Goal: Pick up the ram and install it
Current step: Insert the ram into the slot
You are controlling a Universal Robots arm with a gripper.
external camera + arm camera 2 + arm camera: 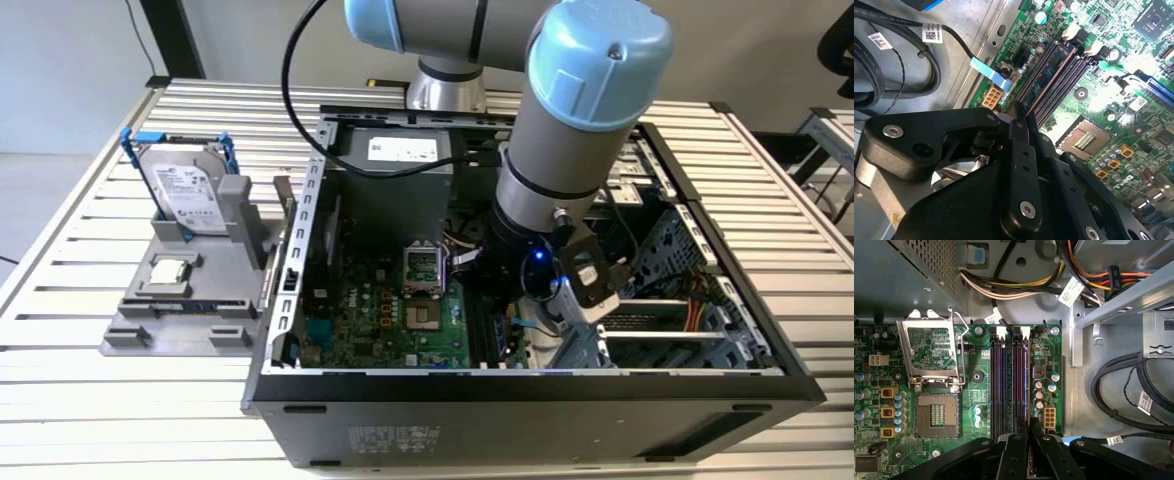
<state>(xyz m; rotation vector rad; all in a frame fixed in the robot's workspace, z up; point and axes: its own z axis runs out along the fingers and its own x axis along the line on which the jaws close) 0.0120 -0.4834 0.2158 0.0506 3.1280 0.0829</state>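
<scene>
The black, matte metal tool stood nearest the lens in both wrist views, its fingers narrowed on the ram, a thin long dark blue circuit-board strip standing on edge in a dark motherboard slot. Around it lay the green motherboard, a shiny silver processor socket frame, and the black steel computer case on the ribbed metal tabletop.
</scene>
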